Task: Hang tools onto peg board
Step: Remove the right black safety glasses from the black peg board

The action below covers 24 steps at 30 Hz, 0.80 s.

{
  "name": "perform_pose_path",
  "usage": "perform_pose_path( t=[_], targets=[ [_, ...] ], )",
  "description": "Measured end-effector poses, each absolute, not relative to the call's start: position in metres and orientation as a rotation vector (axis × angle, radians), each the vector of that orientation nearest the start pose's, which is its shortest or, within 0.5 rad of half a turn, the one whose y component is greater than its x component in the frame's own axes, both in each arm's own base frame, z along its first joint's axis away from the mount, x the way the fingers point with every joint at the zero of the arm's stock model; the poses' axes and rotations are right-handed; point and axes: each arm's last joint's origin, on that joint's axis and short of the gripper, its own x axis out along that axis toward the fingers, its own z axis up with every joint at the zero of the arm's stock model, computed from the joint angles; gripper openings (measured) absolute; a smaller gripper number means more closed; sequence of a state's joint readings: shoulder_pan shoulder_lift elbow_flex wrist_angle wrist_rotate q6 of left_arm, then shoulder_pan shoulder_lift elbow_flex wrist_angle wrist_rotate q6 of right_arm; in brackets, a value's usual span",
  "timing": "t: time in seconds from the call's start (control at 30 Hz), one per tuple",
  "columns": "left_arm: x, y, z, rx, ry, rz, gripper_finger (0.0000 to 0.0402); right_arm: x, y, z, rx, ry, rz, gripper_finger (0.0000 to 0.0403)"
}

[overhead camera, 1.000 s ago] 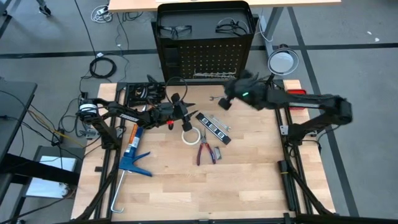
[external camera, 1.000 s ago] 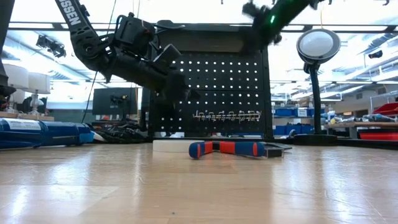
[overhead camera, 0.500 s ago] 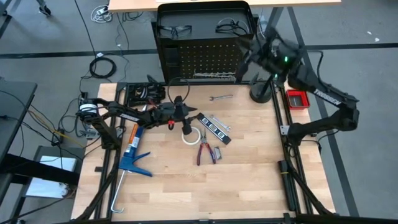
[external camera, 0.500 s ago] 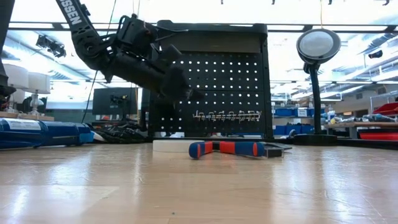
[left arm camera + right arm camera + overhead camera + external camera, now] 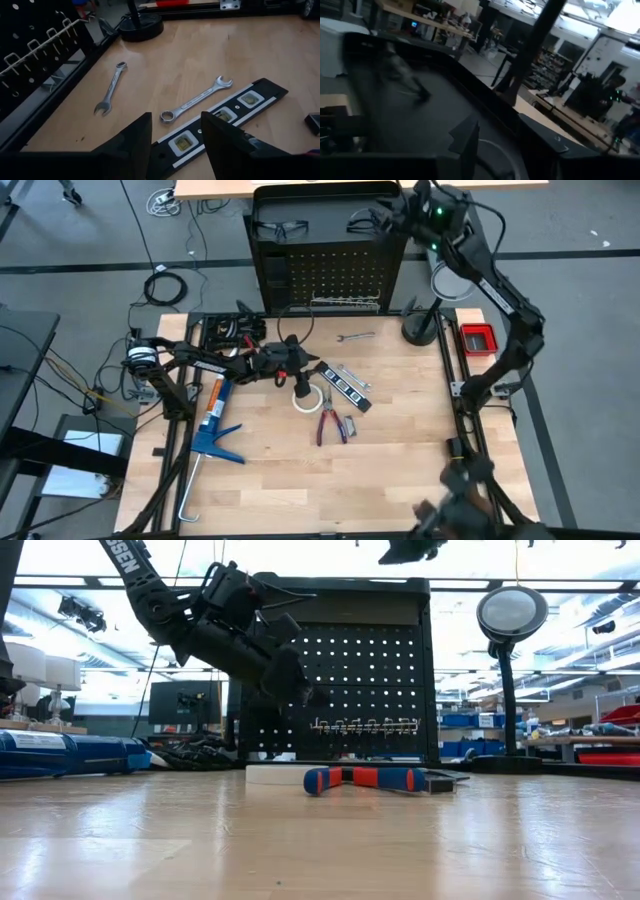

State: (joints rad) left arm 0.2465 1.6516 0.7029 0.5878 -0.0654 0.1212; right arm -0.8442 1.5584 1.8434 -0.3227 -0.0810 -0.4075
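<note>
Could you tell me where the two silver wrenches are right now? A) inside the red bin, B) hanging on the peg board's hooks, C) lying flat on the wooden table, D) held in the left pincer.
C: both silver wrenches lie flat on the wooden table, one beside the black level, the other nearer the peg board; the left pincer holds nothing.

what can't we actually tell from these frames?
- Right pincer: high view shows it over the peg board top, too small to see whether anything is held; right wrist view is motion-blurred.
- Same pincer in the low view: cut off by the top edge.
- Tape roll: the left arm covers part of it from above.
- Level: the left pincer fingers hide its near end in the left wrist view.
</note>
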Motion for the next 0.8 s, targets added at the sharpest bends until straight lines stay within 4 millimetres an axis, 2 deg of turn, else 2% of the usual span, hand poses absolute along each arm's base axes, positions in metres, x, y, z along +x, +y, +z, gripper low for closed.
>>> perform_pose_path(
  t=[0.1, 0.23, 0.47, 0.67, 0.8],
  targets=[
    [0.313, 0.079, 0.168, 0.081, 0.382, 0.283, 0.0172, 0.219, -0.267, 0.486, -0.314, 0.185, -0.749, 0.0144],
    [0.313, 0.079, 0.168, 0.069, 0.382, 0.283, 0.0172, 0.210, -0.283, 0.485, -0.234, 0.157, -0.772, 0.0144],
    [0.313, 0.079, 0.168, 0.068, 0.381, 0.284, 0.0172, 0.192, -0.293, 0.485, -0.180, 0.197, -0.815, 0.0147],
    [0.315, 0.079, 0.171, 0.097, 0.349, 0.282, 0.0172, 0.179, -0.300, 0.487, -0.129, 0.153, -0.752, 0.0147],
    [0.315, 0.079, 0.174, 0.101, 0.320, 0.284, 0.0172, 0.179, -0.304, 0.485, -0.122, 0.138, -0.707, 0.0147]
  ],
)
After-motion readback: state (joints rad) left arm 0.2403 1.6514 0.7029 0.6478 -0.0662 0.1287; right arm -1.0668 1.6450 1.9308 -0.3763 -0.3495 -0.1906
